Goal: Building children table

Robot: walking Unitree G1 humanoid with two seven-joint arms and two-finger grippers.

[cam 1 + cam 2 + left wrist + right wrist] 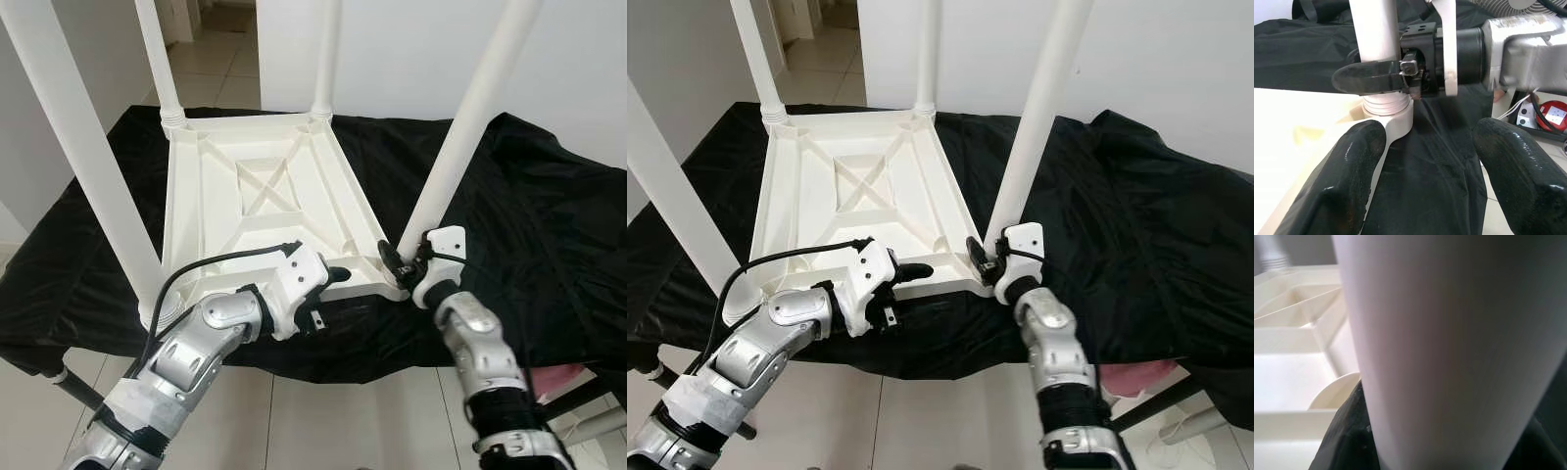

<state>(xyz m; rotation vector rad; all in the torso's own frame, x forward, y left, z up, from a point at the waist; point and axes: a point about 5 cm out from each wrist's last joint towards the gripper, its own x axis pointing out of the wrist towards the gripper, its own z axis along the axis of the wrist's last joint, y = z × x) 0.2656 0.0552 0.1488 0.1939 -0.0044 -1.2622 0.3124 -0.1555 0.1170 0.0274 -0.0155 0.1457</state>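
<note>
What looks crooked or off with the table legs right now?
The near right leg leans outward from its corner socket on the upturned white tabletop, while the two far legs stand nearly straight. The right gripper is clamped on its base, so it looks not fully seated. The left gripper is open at the tabletop's near edge.

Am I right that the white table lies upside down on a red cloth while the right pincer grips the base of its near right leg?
Not quite: the cloth is black, as the left eye view shows. The rest holds: the table lies upside down and the right pincer grips the base of the near right leg.
</note>
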